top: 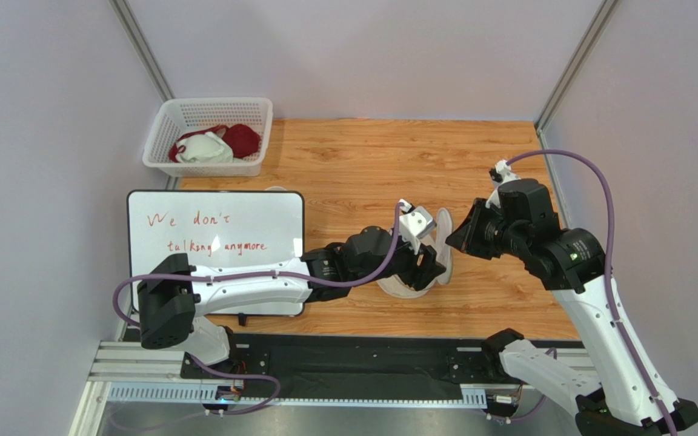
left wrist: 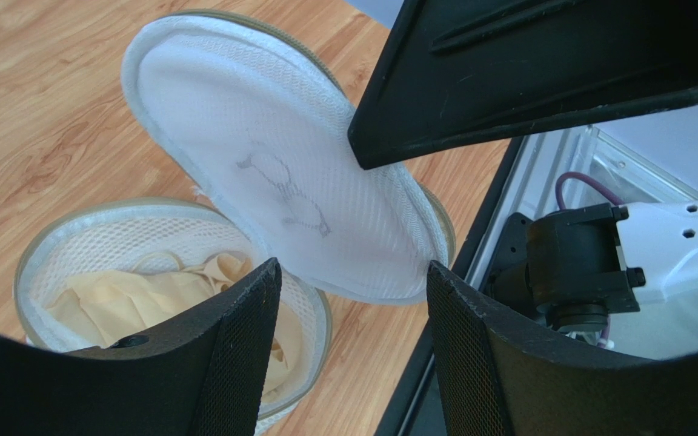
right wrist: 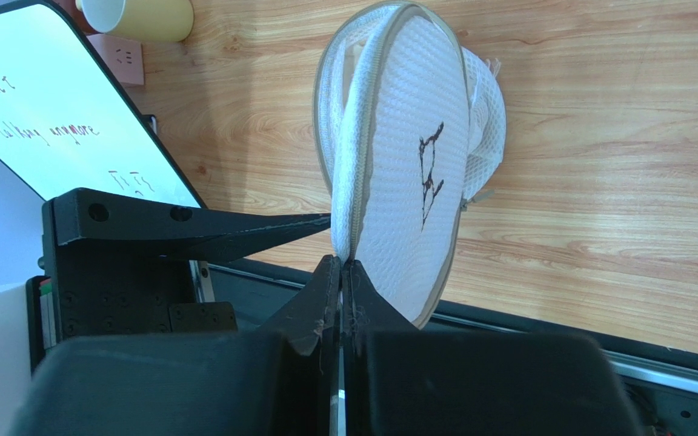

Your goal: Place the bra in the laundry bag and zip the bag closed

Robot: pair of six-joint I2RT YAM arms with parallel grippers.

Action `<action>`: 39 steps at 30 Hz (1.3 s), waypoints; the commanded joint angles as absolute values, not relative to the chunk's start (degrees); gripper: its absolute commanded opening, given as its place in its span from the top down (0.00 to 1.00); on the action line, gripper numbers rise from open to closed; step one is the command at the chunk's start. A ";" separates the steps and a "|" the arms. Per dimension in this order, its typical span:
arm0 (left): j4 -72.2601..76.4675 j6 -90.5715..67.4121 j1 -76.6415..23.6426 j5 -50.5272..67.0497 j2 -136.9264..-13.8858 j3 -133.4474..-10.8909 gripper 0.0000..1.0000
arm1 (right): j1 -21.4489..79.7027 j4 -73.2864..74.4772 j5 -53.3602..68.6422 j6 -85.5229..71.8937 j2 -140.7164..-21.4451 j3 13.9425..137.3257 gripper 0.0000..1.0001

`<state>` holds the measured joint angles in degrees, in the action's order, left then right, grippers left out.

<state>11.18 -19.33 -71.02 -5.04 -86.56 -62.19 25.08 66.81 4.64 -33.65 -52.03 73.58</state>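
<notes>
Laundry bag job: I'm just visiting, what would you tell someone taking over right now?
Left gripper: open, above the laundry bag, holding nothing.
Right gripper: shut on the rim of the bag's raised half.
Bra: lying in the lower half.
Done: bra is in.
Left: lower the raised half, zip the bag closed.

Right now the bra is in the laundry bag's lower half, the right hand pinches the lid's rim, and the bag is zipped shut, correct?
Not zipped: the laundry bag is open, its lid half lifted off the lower half, as the left wrist view shows. The bra and the right hand are as you say.
</notes>
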 commanded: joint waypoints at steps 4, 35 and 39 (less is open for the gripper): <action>17.92 -19.07 -71.89 -4.48 -85.61 -62.67 0.34 | 25.23 63.28 5.45 -35.86 -51.77 72.51 1.00; 11.69 -30.50 -61.70 11.42 -86.84 -61.35 0.89 | 25.31 60.91 5.45 -36.30 -48.43 69.09 0.63; 15.45 -35.49 -58.02 18.53 -86.05 -57.94 0.93 | 24.35 59.68 5.18 -37.00 -46.32 65.05 0.25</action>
